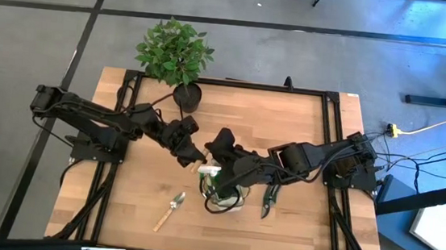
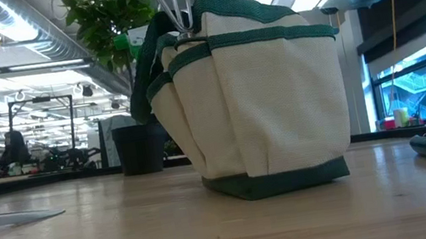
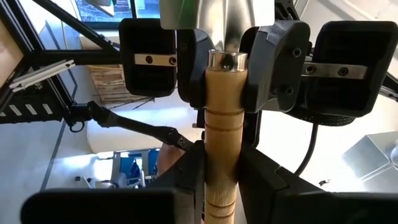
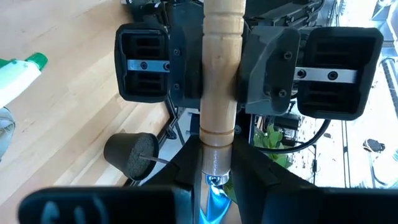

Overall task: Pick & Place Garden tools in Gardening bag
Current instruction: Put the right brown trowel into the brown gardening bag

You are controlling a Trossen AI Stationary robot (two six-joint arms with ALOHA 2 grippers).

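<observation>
Where grippers point(image 1: 200, 168) meet, wooden table point(image 1: 303, 132), plant point(image 1: 174, 51)

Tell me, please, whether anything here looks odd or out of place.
Yes: one wooden-handled tool is gripped by both the left gripper and right gripper at once, above the bag. A trowel lies loose on the table.
</observation>
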